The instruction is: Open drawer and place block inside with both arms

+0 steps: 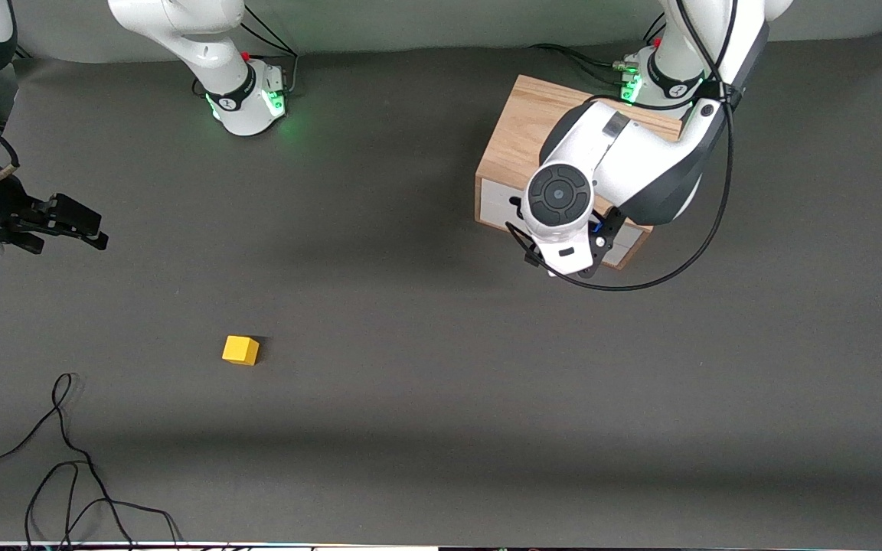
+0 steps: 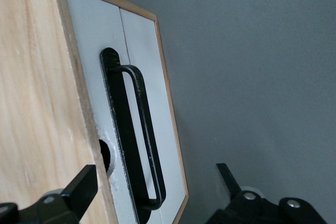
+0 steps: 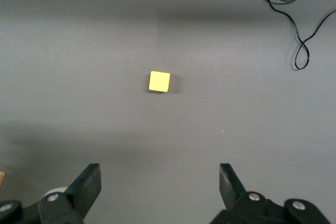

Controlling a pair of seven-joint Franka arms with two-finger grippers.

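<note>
The light wood box (image 1: 525, 122) stands toward the left arm's end of the table, and its drawer (image 1: 496, 203) with the white front is shut. In the left wrist view the black bar handle (image 2: 142, 129) runs down the white panel. My left gripper (image 2: 156, 182) is open over the drawer's front, its jaws astride the end of the handle and apart from it. The small yellow block (image 1: 240, 350) lies on the grey mat, nearer to the front camera, toward the right arm's end. My right gripper (image 1: 77, 222) is open and empty in the air; the block (image 3: 159, 81) shows below it, off from its fingers.
Loose black cables (image 1: 66, 459) lie on the mat at the edge nearest the front camera, at the right arm's end, and also show in the right wrist view (image 3: 294, 14). The two arm bases (image 1: 246, 96) stand along the table's edge farthest from the front camera.
</note>
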